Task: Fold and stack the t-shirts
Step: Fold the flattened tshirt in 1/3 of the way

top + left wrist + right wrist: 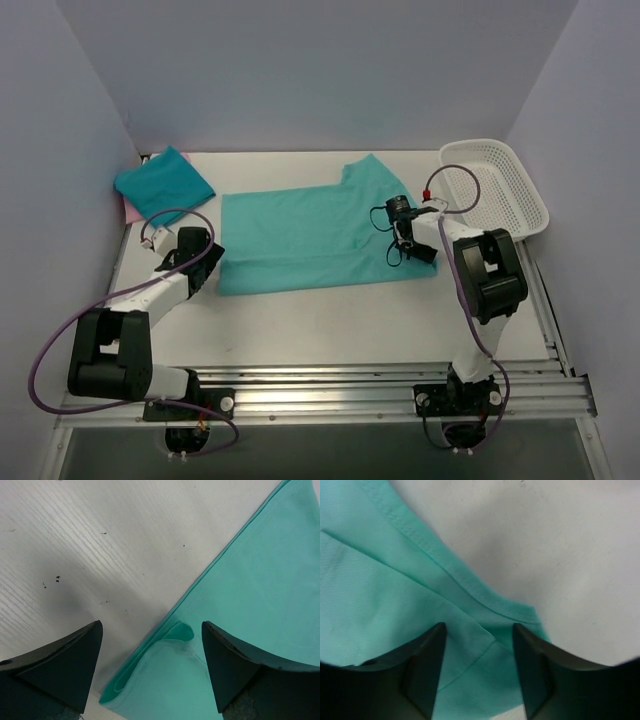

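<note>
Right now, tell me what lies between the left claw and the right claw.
The spread teal t-shirt, flat on the table, fills that stretch in the top view. Each wrist view shows its edge at the left claw and the right claw.

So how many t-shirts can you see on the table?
3. One teal t-shirt lies spread out in the middle. A folded teal one sits at the back left. A pink one peeks out from under it. More could be hidden in that pile.

place: lab test cell | signs: bare white walls [320, 70], metal rail [330, 385]
</note>
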Robot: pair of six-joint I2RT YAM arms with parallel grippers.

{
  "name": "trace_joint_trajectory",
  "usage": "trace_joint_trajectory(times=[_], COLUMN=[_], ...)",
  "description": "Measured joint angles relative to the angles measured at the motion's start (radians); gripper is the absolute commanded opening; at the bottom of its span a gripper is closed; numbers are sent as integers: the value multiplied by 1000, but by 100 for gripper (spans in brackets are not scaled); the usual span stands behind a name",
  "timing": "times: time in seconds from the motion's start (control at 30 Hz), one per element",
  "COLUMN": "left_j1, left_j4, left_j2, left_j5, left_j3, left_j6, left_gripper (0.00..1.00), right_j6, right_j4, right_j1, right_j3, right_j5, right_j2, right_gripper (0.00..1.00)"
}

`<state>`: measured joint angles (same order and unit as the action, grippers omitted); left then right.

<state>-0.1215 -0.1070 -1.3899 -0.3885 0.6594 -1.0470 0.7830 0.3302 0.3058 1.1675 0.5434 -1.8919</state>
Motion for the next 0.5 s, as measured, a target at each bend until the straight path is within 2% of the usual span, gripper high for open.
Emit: trace_joint_trajectory(times=[0.03, 0.13, 0.33, 0.5], left_j1=[0, 0, 0, 0], left_j4=[0, -1, -2, -2], left_j2=[0, 0, 27, 105], left_j5=[0, 0, 10, 29], left_j3=[0, 0, 2, 11], left_j6=[2, 5, 11, 17], left_gripper=[89, 89, 88, 88], right_j6=[0, 3, 24, -33], right_j4=[0, 7, 66, 18], right_j1=[-3, -2, 53, 99], right_j3=[0, 0, 2, 44], right_j5=[2, 12, 48, 14], right_j2=[2, 13, 116, 231], right_gripper=[62, 71, 70, 72])
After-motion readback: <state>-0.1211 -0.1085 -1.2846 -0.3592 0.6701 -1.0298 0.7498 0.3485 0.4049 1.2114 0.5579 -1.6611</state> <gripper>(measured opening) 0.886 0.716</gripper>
